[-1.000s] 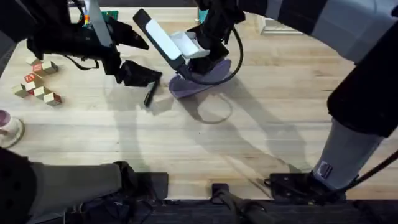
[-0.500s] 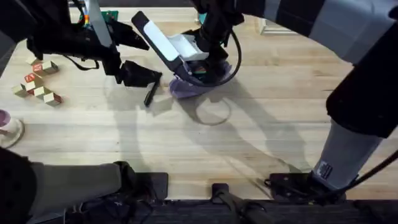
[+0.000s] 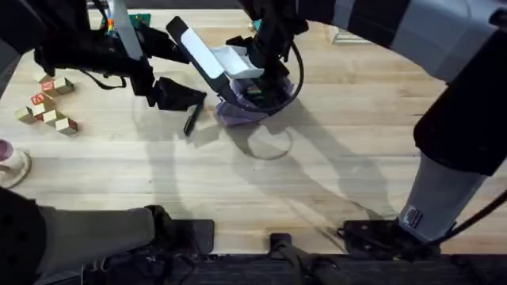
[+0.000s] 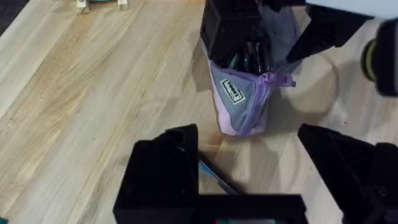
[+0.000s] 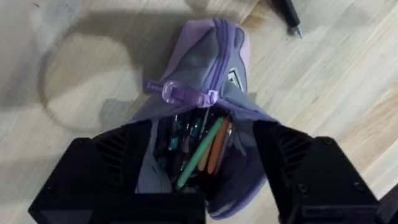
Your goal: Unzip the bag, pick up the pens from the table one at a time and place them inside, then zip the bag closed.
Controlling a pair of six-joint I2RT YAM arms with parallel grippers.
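The lavender bag (image 3: 238,113) lies on the table (image 3: 333,158) at the back centre, its zipper undone and its mouth gaping. Several pens, green and orange among them, show inside the bag (image 5: 205,149). My right gripper (image 3: 257,89) is open and straddles the bag's open mouth, one finger (image 5: 106,168) on each side. The zipper pull (image 5: 180,94) sits just beyond it. One black pen (image 3: 190,120) lies on the wood left of the bag. My left gripper (image 3: 190,77) hovers open over that pen (image 4: 214,177), pointing at the bag (image 4: 242,99).
Small wooden blocks (image 3: 49,103) are scattered at the far left, with a pale mug (image 3: 9,162) near the left edge. A green object (image 3: 139,19) sits at the back. The faint shadow of the right gripper's looped cable lies in front of the bag.
The right gripper has opened at the bag, and the bag's mouth now stands spread open with its contents showing. The left arm and the loose pen have not moved.
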